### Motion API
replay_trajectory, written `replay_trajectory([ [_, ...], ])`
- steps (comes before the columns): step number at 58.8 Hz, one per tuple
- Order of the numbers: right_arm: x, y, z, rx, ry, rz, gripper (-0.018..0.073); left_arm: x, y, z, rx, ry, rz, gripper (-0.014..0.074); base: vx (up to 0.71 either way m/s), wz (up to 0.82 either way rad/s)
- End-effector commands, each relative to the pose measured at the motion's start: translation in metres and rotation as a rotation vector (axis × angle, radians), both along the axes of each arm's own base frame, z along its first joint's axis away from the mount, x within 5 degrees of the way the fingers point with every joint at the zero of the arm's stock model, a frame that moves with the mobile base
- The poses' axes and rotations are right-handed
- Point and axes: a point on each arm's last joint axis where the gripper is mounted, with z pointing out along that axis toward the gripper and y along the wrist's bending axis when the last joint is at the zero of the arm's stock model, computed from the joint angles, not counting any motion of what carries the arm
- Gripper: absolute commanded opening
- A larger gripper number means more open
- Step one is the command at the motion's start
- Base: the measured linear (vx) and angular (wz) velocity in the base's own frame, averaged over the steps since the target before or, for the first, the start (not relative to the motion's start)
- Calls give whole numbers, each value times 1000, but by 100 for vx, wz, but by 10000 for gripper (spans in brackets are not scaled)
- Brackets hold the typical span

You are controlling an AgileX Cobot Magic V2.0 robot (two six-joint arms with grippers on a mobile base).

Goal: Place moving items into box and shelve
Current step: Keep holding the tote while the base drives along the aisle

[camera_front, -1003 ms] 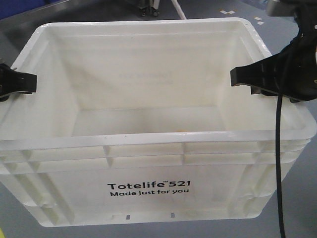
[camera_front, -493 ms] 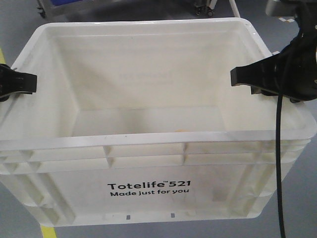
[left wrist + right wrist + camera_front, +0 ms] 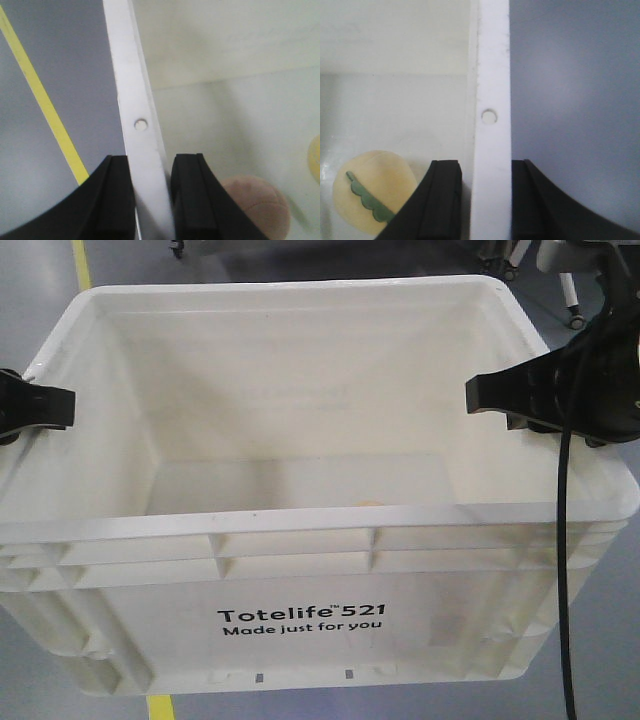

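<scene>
I see the white tote (image 3: 300, 525) filling most of the front view, its near wall turned to me with the black print "Totelife 521 Made just for you" (image 3: 300, 620). Grey floor (image 3: 610, 660) shows around it, and a yellow line (image 3: 45, 110) is painted on the floor at the left.

My left end effector (image 3: 35, 405) is at the left rim of the tote. In the left wrist view its two black fingers (image 3: 117, 200) press on the rim from both sides, one outside and one inside the wall, so it is closed on the rim. My right end effector (image 3: 500, 395) does the same on the right rim, clamped with one finger on each side. A black cable (image 3: 563, 570) hangs down from the right arm, in front of the tote's near right corner.

The moving items lie on the bottom inside the tote. A pale yellow ball with a scalloped green stripe (image 3: 370, 192) lies just beside the inner finger on the right side. A pinkish-brown ball (image 3: 260, 207) lies near the inner finger on the left side, and a yellow item (image 3: 315, 160) is cut by the picture edge, so I cannot say what it is. From the front only a small orange patch (image 3: 368, 502) shows above the near rim, perhaps the top of one of them.
</scene>
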Motion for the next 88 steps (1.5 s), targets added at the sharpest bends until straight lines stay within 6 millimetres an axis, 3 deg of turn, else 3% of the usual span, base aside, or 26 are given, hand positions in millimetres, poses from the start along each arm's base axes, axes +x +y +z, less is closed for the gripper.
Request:
replay_trajectory([
  [1, 0, -7, 27, 1, -186, 27, 110, -3, 1, 26, -45, -178, -26, 140, -9, 36],
  [45, 0, -7, 27, 1, -186, 27, 110, -3, 1, 26, -45, -178, -26, 140, -8, 33],
  [88, 0, -7, 27, 1, -186, 27, 110, -3, 1, 26, -45, -178, -26, 140, 0, 13],
])
